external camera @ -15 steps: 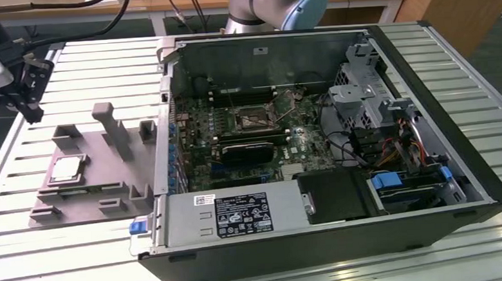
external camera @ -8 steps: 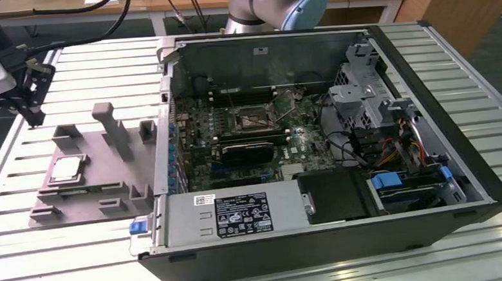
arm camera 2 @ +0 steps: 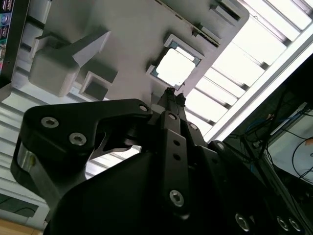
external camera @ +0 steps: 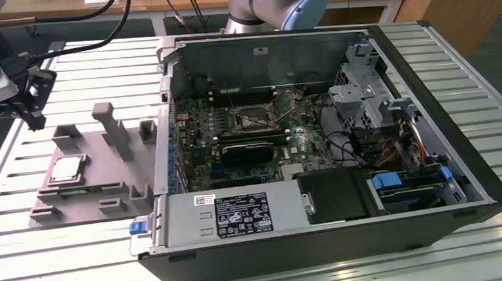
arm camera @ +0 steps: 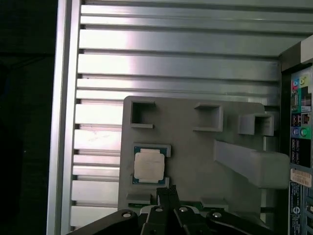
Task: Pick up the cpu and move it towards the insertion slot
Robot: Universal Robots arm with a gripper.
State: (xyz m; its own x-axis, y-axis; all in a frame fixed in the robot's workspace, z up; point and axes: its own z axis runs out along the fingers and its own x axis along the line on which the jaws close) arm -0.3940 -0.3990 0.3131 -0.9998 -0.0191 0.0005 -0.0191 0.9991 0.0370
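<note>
Silver cpu (arm camera: 149, 165) is seated in the grey fixture (arm camera: 195, 147); the gripper (arm camera: 166, 192) is positioned near it, jaws closed, nothing gripped.

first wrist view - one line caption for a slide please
Shut black gripper hovers near the silver square cpu with blue-green rim, seated in a grey plastic fixture plate on the slatted aluminium table.

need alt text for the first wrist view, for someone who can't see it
The cpu lies flat in a recess of the grey fixture plate, not yet picked up. The gripper, shut and holding nothing, has its tips close beside the chip. The plate rests on a slatted metal table, with a computer case alongside.
</note>
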